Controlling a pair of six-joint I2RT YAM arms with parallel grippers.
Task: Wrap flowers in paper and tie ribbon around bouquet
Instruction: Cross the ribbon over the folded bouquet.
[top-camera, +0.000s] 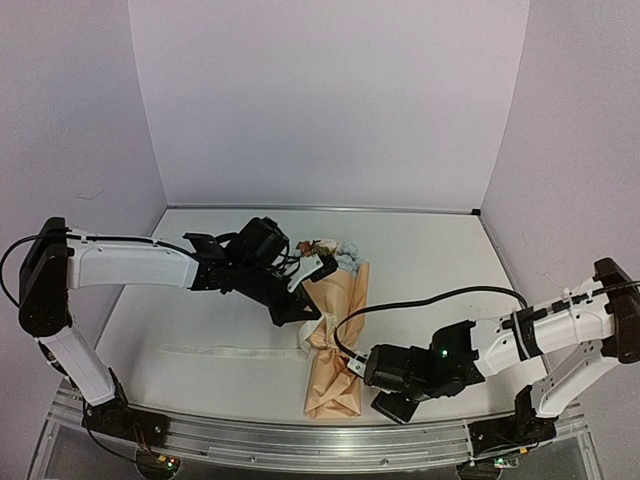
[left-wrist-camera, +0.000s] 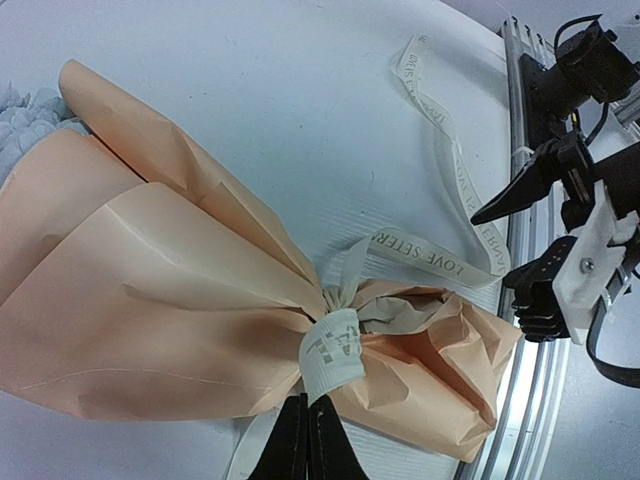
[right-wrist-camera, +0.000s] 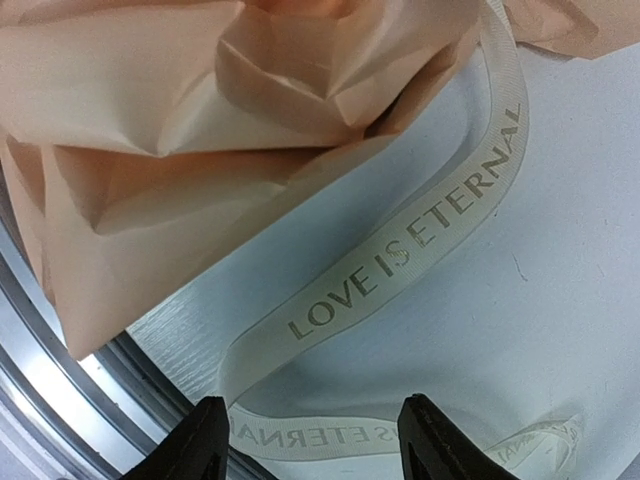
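right gripper (right-wrist-camera: 315, 445): hanging released near the table (top-camera: 430, 260) edge, jaws straddling a loose ribbon (right-wrist-camera: 400, 270) tail, gripping nothing.
ribbon: lying flat under those jaws, then running up to a band cinching the bouquet (top-camera: 335, 380) waist.
step: probably tightening the tie. The jaws should be closing squarely across the tail and clearing the paper (left-wrist-camera: 150, 300).
bouquet: lying on the table, narrow end nearest.
left gripper (left-wrist-camera: 305, 415): clenching at the band, seemingly pinching ribbon. It should be anchoring while the right is pulling outward, low and steady.
flowers (top-camera: 330, 247): showing at the far, wide end.
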